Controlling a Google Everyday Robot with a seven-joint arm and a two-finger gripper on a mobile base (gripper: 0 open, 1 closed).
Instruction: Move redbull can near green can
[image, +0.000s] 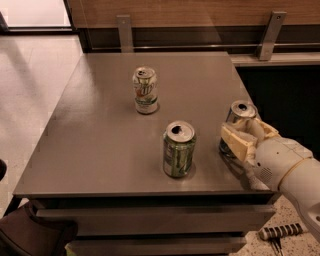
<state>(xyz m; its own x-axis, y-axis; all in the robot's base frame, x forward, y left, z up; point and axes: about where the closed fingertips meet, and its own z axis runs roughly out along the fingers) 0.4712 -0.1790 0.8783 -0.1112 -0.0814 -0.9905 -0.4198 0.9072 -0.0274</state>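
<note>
The redbull can (242, 113), slim and silver, stands upright near the table's right edge. My gripper (246, 139) comes in from the lower right, and its cream fingers (235, 141) sit at both sides of the can's lower half, hiding it. The gripper is opening around the can. The green can (178, 149), olive with a silver top, stands upright near the front edge, about a can's width to the left of the redbull can.
A white can with a green and red logo (145, 90) stands further back on the grey table (95, 145). A wooden wall with metal brackets (270, 30) runs behind the table. A dark object (35, 235) sits on the floor at the lower left.
</note>
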